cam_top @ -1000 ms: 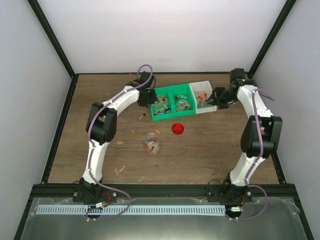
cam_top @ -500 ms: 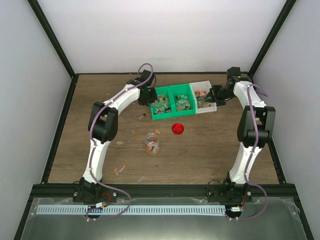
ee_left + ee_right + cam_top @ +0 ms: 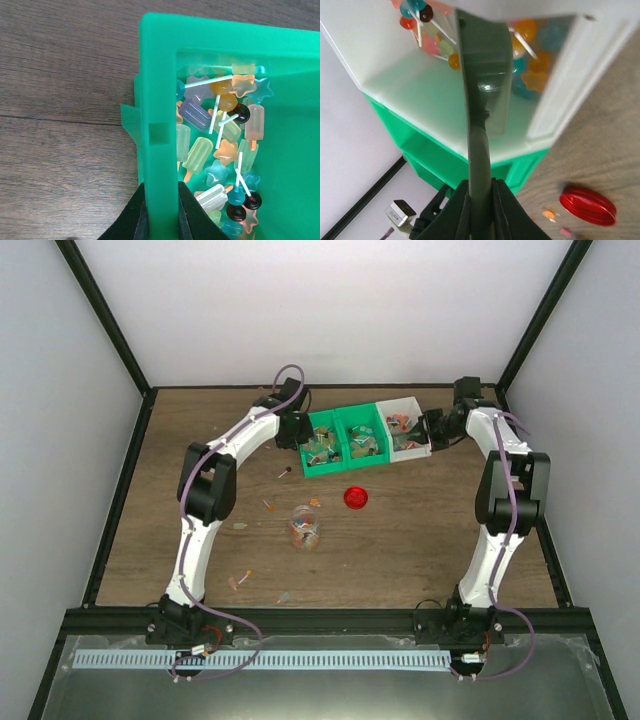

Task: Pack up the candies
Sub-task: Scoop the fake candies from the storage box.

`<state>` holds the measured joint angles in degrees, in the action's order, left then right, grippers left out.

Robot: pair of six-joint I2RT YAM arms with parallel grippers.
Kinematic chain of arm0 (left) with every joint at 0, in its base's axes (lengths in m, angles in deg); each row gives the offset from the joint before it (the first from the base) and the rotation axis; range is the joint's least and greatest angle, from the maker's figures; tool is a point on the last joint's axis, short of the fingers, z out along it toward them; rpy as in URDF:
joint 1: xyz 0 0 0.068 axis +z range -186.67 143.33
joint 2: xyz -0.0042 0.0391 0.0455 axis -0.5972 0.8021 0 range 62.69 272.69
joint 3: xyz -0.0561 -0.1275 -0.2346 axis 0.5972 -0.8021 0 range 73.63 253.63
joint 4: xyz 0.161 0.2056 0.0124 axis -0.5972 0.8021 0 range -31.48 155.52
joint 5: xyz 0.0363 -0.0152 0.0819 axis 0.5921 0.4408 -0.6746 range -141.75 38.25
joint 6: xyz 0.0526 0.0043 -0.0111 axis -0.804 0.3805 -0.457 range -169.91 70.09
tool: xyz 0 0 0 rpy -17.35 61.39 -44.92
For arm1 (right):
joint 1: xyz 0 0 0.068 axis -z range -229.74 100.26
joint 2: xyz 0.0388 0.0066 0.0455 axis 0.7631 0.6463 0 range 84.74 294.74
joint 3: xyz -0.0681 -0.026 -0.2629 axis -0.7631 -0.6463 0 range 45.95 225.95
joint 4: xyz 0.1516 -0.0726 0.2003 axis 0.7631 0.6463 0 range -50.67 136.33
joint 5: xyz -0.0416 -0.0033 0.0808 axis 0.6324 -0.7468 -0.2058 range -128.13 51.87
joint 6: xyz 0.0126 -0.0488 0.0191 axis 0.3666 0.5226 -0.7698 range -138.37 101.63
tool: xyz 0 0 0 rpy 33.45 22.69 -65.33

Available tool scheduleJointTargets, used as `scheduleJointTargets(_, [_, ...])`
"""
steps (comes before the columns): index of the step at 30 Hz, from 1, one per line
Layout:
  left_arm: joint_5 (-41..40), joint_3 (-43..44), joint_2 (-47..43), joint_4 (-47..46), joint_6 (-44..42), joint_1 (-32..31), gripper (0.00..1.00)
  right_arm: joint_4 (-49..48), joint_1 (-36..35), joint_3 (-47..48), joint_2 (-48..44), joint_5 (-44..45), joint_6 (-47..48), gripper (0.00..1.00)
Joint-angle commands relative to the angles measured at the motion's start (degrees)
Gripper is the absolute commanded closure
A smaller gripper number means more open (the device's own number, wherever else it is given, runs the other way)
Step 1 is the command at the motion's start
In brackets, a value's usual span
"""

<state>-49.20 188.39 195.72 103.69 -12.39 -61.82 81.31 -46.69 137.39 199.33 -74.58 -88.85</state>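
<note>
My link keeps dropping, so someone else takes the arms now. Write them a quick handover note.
Left pincer: shut on the left green bin's outer wall.
Right pincer: shut on a wall of the white bin.
Candies: most lie in those bins and the middle bin; some are in the jar; a few are loose on the table.
Lid: off, lying near the jar.
Done: jar holds some candies.
Left: get the rest in, loose ones included, then probably fit the lid.

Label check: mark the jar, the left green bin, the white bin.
jar (image 3: 305, 528): top view, its clear body.
left green bin (image 3: 157, 75): left wrist view, side wall rim.
white bin (image 3: 411, 454): top view, front wall.
</note>
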Motion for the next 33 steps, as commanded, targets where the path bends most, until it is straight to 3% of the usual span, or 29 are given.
scheduleJointTargets(1, [0.3,1.3,2.0,0.3,2.2,-1.1,0.96,12.4,-1.6,-3.6,-4.6,2.0,-1.3,0.99])
scheduleJointTargets(7, [0.7,1.3,2.4,0.4,4.1,-1.1,0.96,9.1,-1.8,-8.0,-5.8,1.0,-2.5,0.99])
scheduleJointTargets(16, [4.1,3.1,5.3,2.3,-1.7,-1.6,0.96,-4.5,-1.6,-4.0,10.7,-4.6,0.0,0.99])
scheduleJointTargets(20, [5.7,3.2,5.4,2.4,-2.8,-1.7,0.96,-16.3,-1.6,-5.8,12.4,-6.8,0.3,0.99])
scheduleJointTargets(26, [6.8,4.6,5.9,2.4,-2.5,-1.7,0.96,-45.6,-1.6,-16.9,11.0,-13.6,-0.9,0.99])
scheduleJointTargets(33, [7.6,3.0,4.3,-0.4,0.6,-1.5,0.96,-60.7,-1.6,-21.4,10.1,-20.8,4.0,0.99])
